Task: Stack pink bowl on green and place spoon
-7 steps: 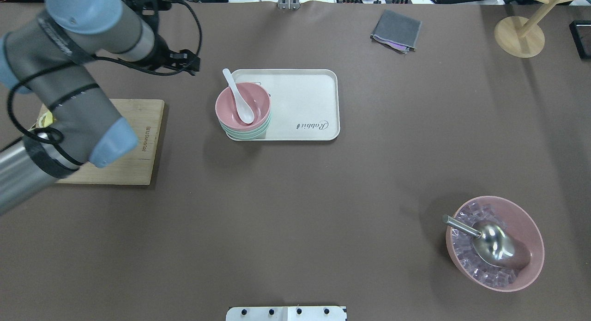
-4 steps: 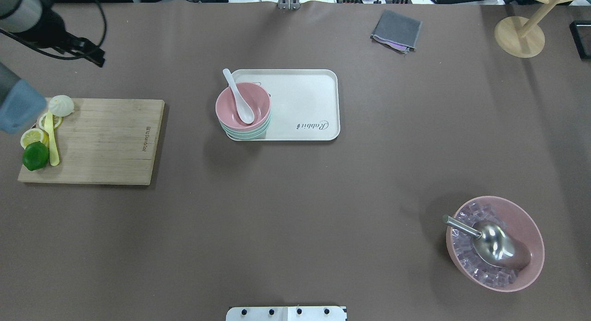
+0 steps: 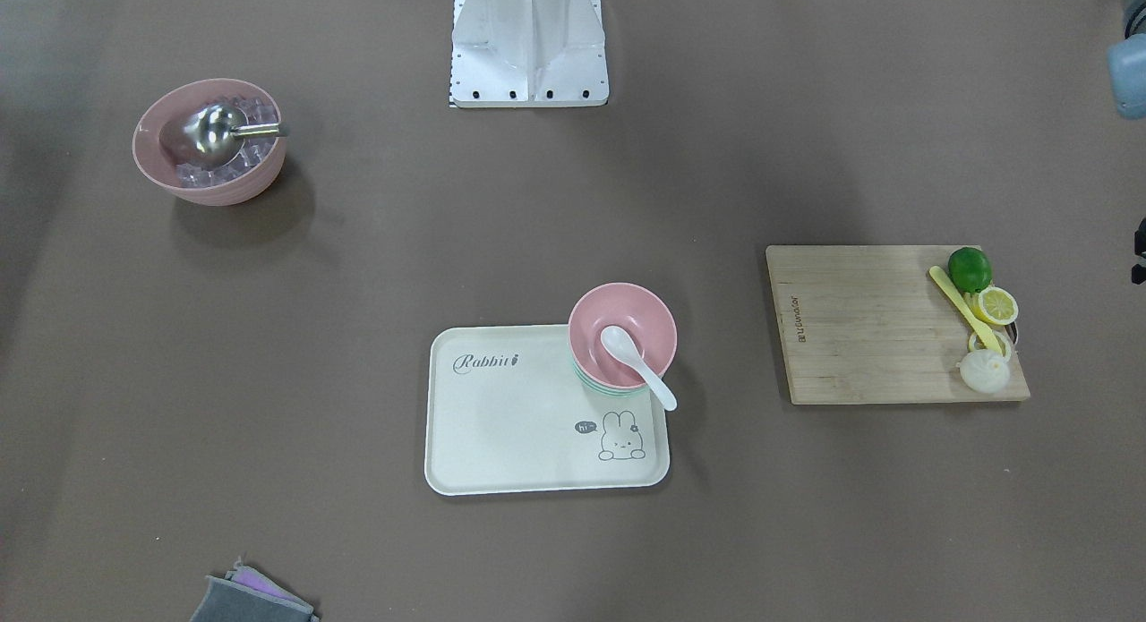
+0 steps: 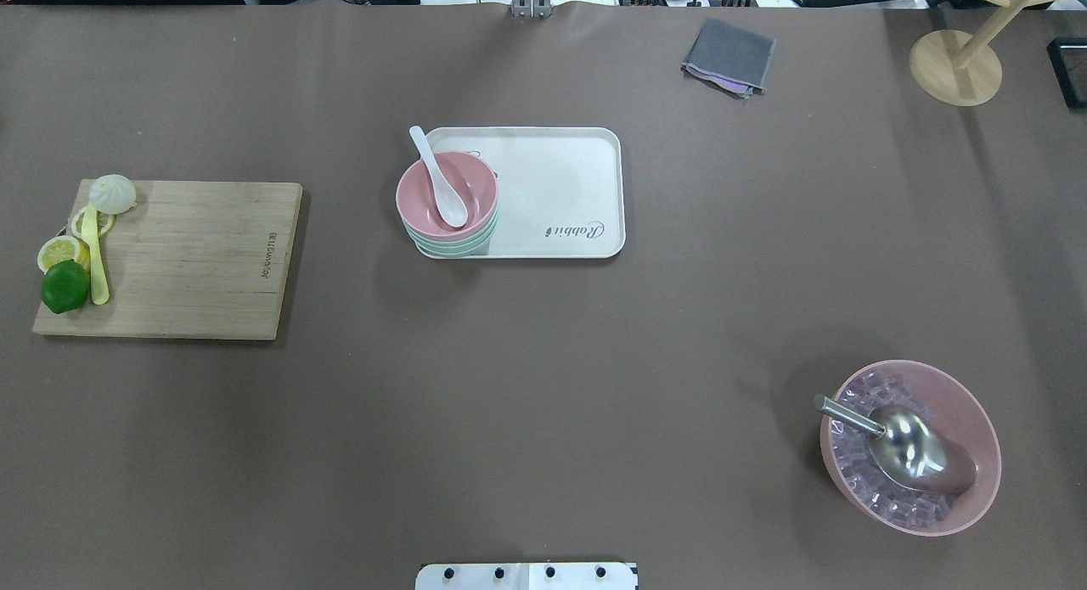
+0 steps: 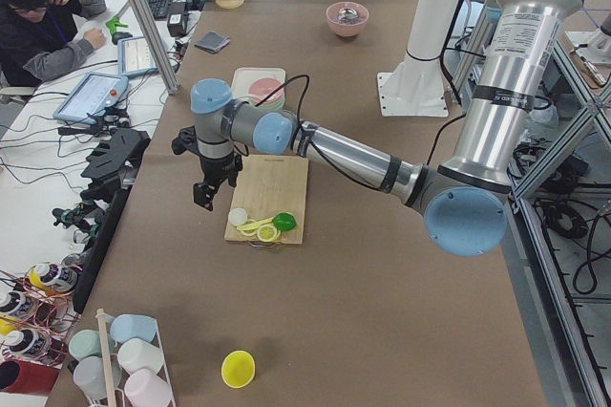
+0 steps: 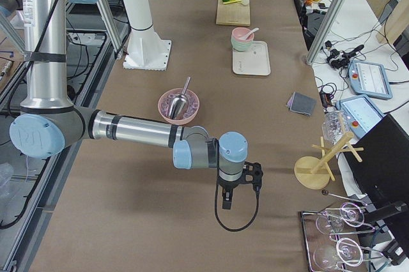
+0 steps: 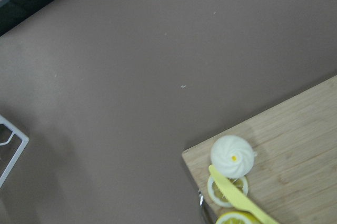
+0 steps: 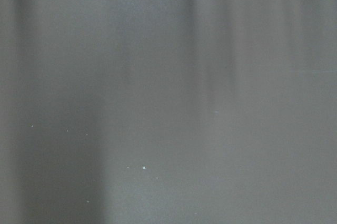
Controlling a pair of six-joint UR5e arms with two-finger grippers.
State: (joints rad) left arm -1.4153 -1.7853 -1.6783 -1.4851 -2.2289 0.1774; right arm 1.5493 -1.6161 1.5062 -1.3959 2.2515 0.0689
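The pink bowl [image 4: 425, 198] sits stacked on the green bowls [image 4: 450, 246] at the left end of the white tray [image 4: 560, 182]. The white spoon [image 4: 442, 187] lies in the pink bowl with its handle over the far rim. The stack also shows in the front-facing view [image 3: 645, 322]. My left gripper [image 5: 203, 199] hangs over the table just beyond the cutting board's end, far from the bowls. My right gripper [image 6: 225, 203] hangs low over bare table near the wooden stand. The left one is open; I cannot tell whether the right one is open or shut.
A wooden cutting board [image 4: 195, 259] holds a lime, lemon slices, a yellow knife and a white bun. A large pink bowl [image 4: 977, 437] holds ice cubes and a metal scoop. A grey cloth [image 4: 729, 55] and a wooden stand [image 4: 955, 68] are at the far side.
My left arm has swung left, out of the overhead view, uncovering the fruit on the cutting board. The bowls and the spoon have not moved.
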